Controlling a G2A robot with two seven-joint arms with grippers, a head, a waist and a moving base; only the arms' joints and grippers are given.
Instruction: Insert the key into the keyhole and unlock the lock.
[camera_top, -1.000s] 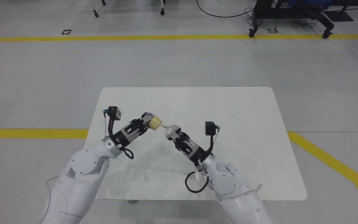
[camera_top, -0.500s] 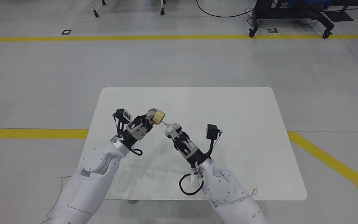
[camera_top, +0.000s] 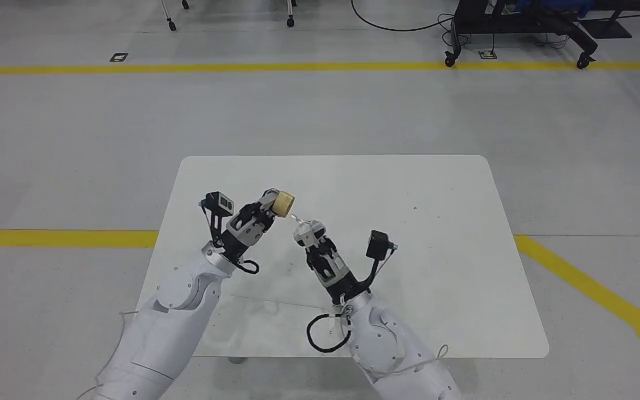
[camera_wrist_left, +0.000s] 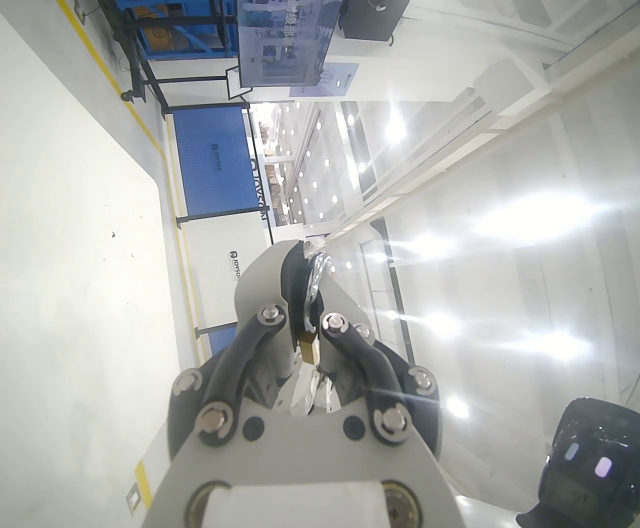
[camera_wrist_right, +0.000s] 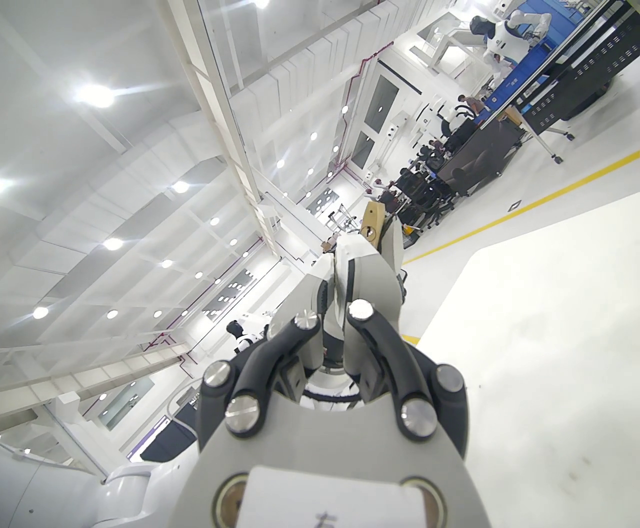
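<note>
Brass padlock (camera_top: 283, 206) raised in air, keyhole (camera_wrist_right: 369, 231) twd key (camera_top: 299, 228), small gap btw.

- I see dark lettering on a blue partition panel (camera_wrist_left: 215, 160) in the room behind: a brand mark, left unread.
- Dark lettering on the white panel (camera_wrist_left: 235, 260) beside it, likewise.
- Characters on a hanging screen (camera_wrist_left: 285, 40), too small for me to read.
- A printed mark on the right arm's white label (camera_wrist_right: 325, 515), cut off.

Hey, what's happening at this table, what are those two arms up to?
The left gripper is clamped on a brass padlock, held up above the white table. The right gripper, fingers pressed together, sits close beside it, aimed at the lock's bottom end. The right wrist view shows the keyhole uncovered, so nothing is inserted yet. What the right gripper pinches is too small to make out.
</note>
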